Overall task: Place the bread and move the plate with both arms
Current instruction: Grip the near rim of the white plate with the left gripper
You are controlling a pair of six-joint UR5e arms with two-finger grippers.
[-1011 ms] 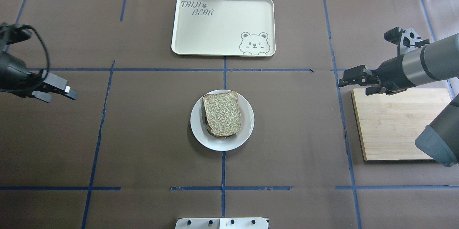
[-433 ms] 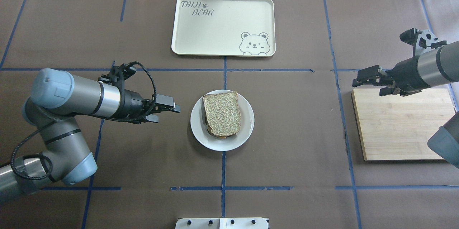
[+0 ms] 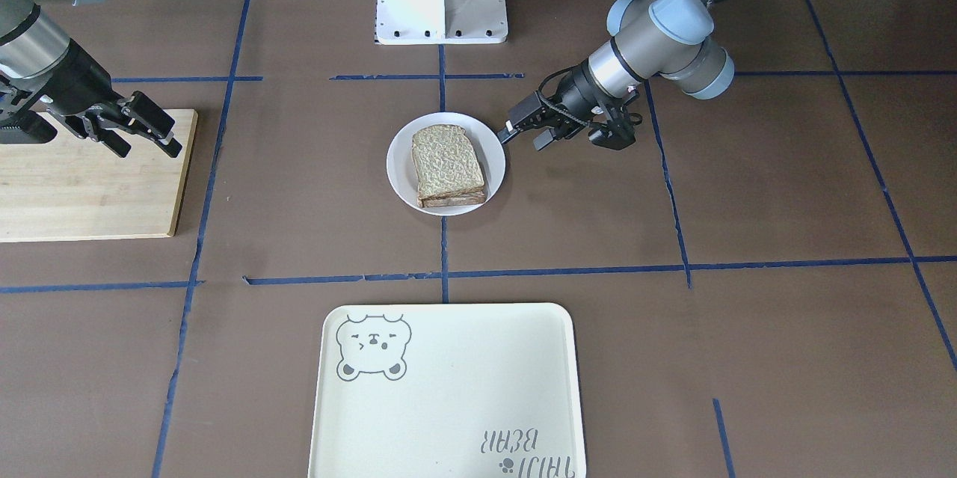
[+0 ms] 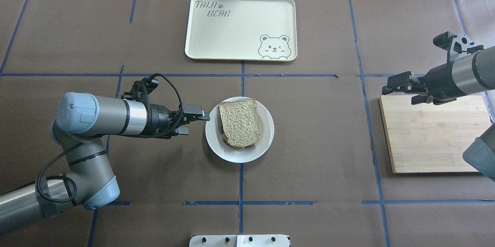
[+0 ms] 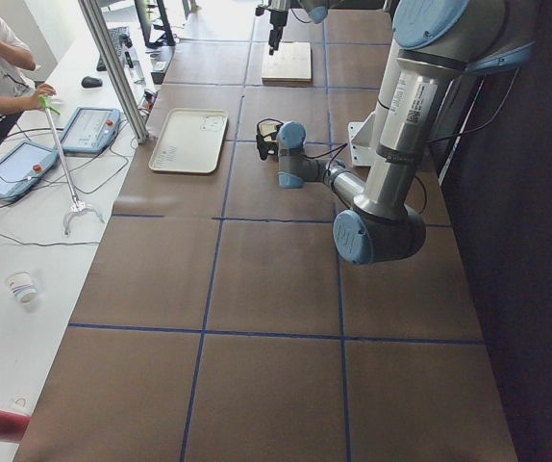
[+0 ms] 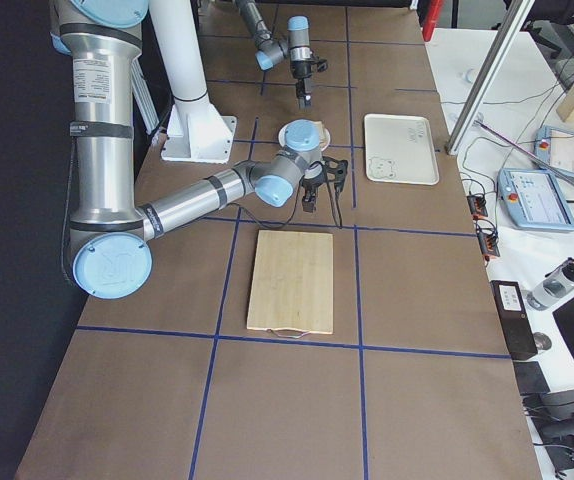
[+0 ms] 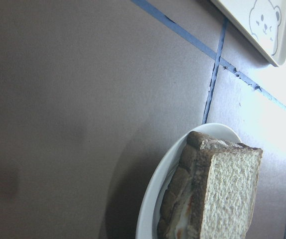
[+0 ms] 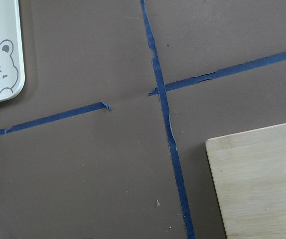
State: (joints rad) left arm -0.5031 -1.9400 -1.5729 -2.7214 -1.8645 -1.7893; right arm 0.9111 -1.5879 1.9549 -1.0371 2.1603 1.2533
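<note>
The tan, speckled slice of wholemeal bread (image 4: 239, 123) is already lying on the small round white plate (image 4: 265, 138), on top of other layers whose edges are showing under it in the left wrist view. The plate is sitting at the middle of the table. The slice is lying with its long axis running away from the robot, a little tilted.

The black two-finger left gripper (image 4: 198, 124) is hanging just beside the plate rim on the robot's left. Its jaws are standing apart, holding nothing and pointing straight at the rim. One finger is reaching almost to the rim, but I cannot tell if it is touching. So the plate is lying directly ahead of these jaws, and the left arm is much the nearer one.

The black two-finger right gripper (image 3: 149, 147) is hovering over the corner of the pale wooden cutting board (image 4: 429, 138), well apart from the plate. Its jaws are also parted and empty.

In my judgement the bread step is finished and the plate move is beginning. The right arm is needing to come to the opposite rim before both can carry the plate, perhaps toward the cream rectangular tray with a bear drawing (image 4: 232, 34) beyond it.
</note>
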